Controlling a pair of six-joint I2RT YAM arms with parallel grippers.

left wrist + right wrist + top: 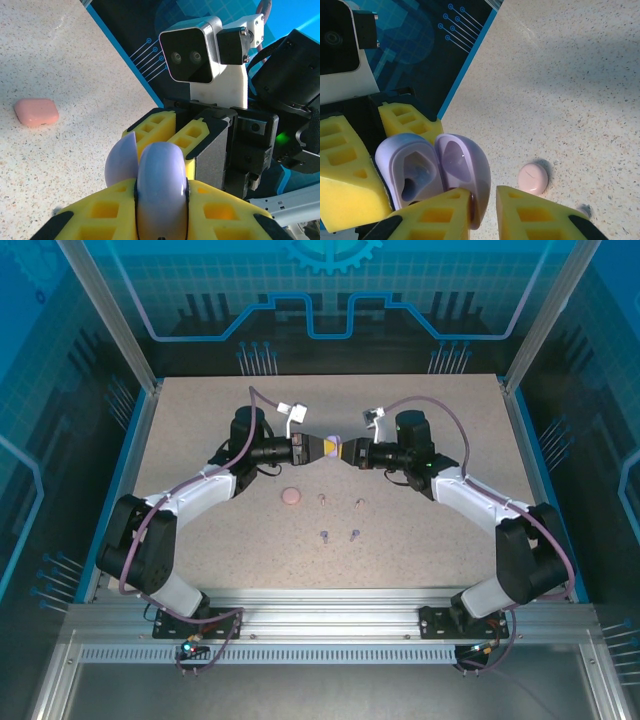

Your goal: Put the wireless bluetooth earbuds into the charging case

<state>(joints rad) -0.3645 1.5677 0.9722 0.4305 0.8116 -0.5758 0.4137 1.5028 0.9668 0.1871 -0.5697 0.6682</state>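
My left gripper (318, 448) is shut on the body of a purple charging case (160, 165), held above the middle of the table. The case's lid (462, 167) is swung open, and the empty moulded wells (412, 175) show in the right wrist view. My right gripper (348, 451) faces it; the lid's edge sits between its yellow fingers (435, 220), against one finger, with a gap to the other. Two pale pink earbuds (322, 498) and two purple earbuds (325, 535) lie loose on the table below.
A closed pink case (291, 497) lies on the table left of the buds and appears in both wrist views (36, 111) (533, 177). Blue-edged enclosure walls (140, 430) border the speckled tabletop (420, 550).
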